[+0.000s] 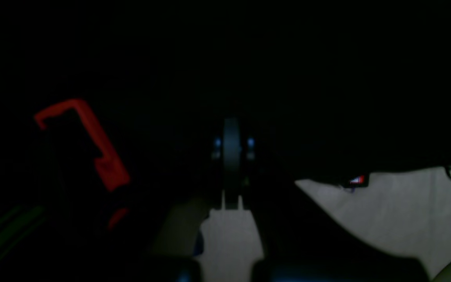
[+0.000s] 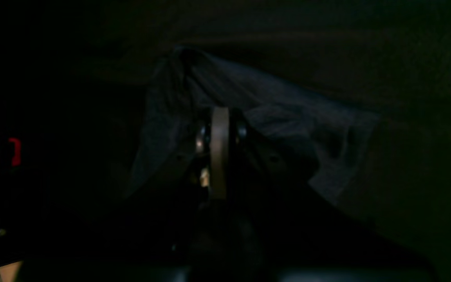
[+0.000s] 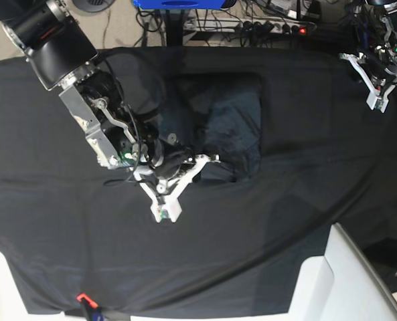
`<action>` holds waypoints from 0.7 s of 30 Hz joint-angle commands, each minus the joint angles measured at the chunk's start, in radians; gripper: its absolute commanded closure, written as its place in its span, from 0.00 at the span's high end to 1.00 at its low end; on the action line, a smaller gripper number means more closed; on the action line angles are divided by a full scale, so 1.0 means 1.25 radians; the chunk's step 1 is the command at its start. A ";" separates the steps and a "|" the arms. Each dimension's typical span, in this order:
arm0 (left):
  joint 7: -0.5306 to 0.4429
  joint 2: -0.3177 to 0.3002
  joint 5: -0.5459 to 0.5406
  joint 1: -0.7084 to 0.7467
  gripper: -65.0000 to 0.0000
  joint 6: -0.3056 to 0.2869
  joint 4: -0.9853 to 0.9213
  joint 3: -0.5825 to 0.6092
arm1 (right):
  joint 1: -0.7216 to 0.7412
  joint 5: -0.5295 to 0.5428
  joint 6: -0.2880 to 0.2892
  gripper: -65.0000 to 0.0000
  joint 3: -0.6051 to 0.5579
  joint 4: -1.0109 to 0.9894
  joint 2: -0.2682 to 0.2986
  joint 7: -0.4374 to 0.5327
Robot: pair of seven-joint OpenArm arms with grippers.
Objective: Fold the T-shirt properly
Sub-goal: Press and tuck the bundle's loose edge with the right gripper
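The dark charcoal T-shirt [image 3: 228,120] lies partly folded in a rough rectangle on the black table cloth [image 3: 285,214], near the centre. My right gripper [image 3: 185,164] sits at the shirt's lower-left corner. In the right wrist view its fingers [image 2: 219,149] are pressed together, and a raised fold of the T-shirt [image 2: 280,117] drapes around them, seemingly pinched. My left gripper [image 3: 375,83] is far off at the table's back right corner, away from the shirt. Its fingers [image 1: 231,156] are shut with nothing between them.
A red clamp [image 1: 92,141] shows left of the left gripper, with pale floor [image 1: 397,211] below the table edge. A white seat-like object [image 3: 345,274] stands at the front right. A power strip and cables [image 3: 252,27] lie behind the table. Another small red clamp [image 3: 83,297] grips the front edge.
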 commanded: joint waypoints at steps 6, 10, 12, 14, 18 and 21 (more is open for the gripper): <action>-0.019 -0.015 -0.003 -0.003 0.00 0.005 0.008 -0.004 | 0.018 -0.001 0.035 0.00 0.003 0.015 -0.002 0.051; -0.019 -0.015 -0.003 -0.003 0.00 0.005 0.008 -0.004 | 0.023 -0.002 0.034 0.00 0.004 -0.036 -0.004 0.052; -0.019 -0.015 -0.003 -0.003 0.00 0.005 0.008 -0.004 | 0.026 -0.002 0.034 0.00 0.006 -0.064 -0.005 0.053; -0.019 -0.015 -0.003 -0.003 0.00 0.005 0.008 -0.004 | 0.030 -0.002 0.033 0.00 0.006 -0.082 -0.003 0.074; -0.019 -0.015 -0.003 0.001 0.00 0.005 0.017 -0.004 | 0.031 -0.002 0.031 0.00 0.006 -0.107 -0.002 0.098; -0.019 -0.014 -0.011 0.016 0.00 0.005 0.047 0.027 | 0.031 -0.002 0.030 0.17 0.006 -0.108 -0.002 0.098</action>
